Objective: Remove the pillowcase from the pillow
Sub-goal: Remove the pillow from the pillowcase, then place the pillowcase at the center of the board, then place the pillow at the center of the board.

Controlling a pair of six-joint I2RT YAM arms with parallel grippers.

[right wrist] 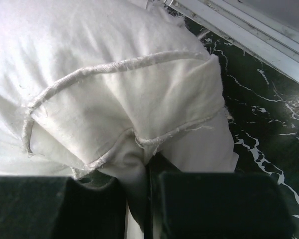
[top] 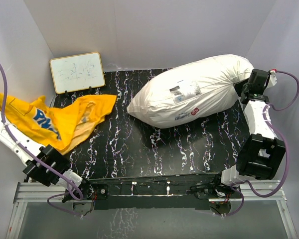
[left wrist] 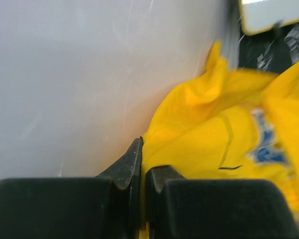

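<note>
The bright yellow pillowcase [top: 65, 122] hangs from my raised left gripper over the table's left side, fully apart from the pillow, with blue lettering showing. My left gripper [left wrist: 145, 157] is shut on a fold of the pillowcase [left wrist: 214, 144] close against the white left wall. The plump white pillow [top: 194, 94] lies bare across the right half of the table. My right gripper [top: 237, 89] is at the pillow's right end. In the right wrist view this gripper [right wrist: 147, 167] is shut on a seamed corner of the pillow [right wrist: 89, 59].
A small whiteboard [top: 77, 72] with a wooden frame leans at the back left corner. The black marbled table [top: 154, 149] is enclosed by white walls on three sides. A metal rail [right wrist: 239, 30] runs along the table's edge beside the right gripper.
</note>
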